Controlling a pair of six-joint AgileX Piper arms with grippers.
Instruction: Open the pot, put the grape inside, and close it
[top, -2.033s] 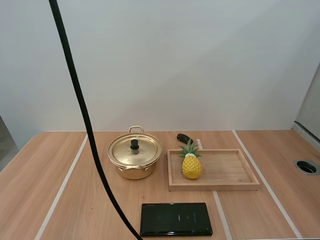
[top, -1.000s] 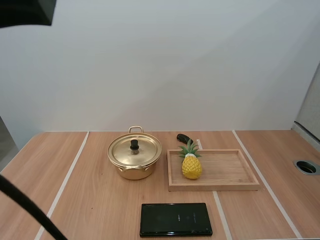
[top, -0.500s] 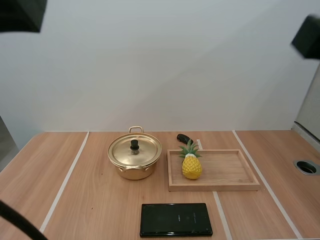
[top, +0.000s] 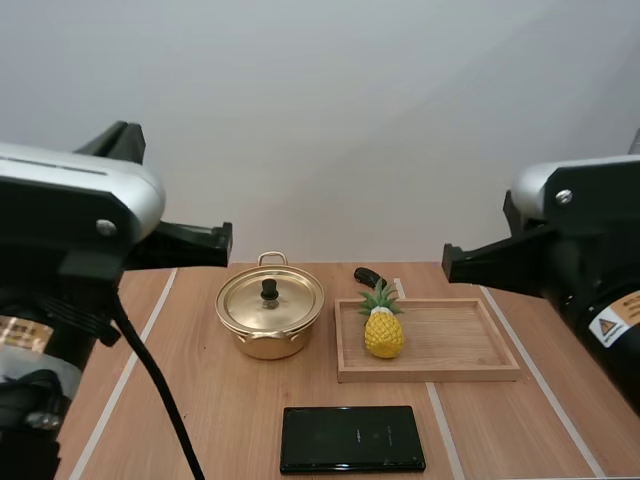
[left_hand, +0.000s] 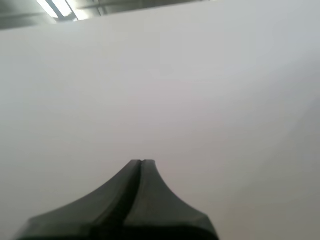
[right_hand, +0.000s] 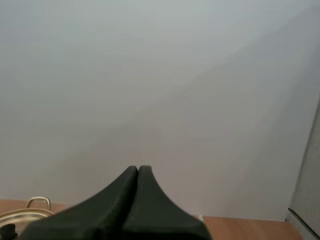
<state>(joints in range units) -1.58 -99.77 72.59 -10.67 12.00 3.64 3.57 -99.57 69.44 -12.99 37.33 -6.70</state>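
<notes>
Two robot arms frame a light wooden counter (top: 200, 400) in the high view, the left arm (top: 80, 215) filling the left of the frame and the right arm (top: 570, 230) the right, both raised above the surface and clear of everything on it. The left pincer (left_hand: 142, 162) is closed on nothing, its two black fingers pressed together into one dark wedge against a plain white wall. The right pincer (right_hand: 138, 169) is closed the same way and also holds nothing.

The round gold metal pot (top: 270, 312) stands at centre frame with its gold lid (top: 245, 300) on and a small black knob (top: 269, 290) on top. Just right of it lies a shallow rectangular wooden tray (top: 450, 372), and a yellow toy pineapple (top: 383, 330) with green leaves stands upright at the tray's left end. A short black object (top: 367, 276) lies just behind the tray. A flat glossy black slab (top: 352, 438) lies at lower centre, apart from both pot and tray.
</notes>
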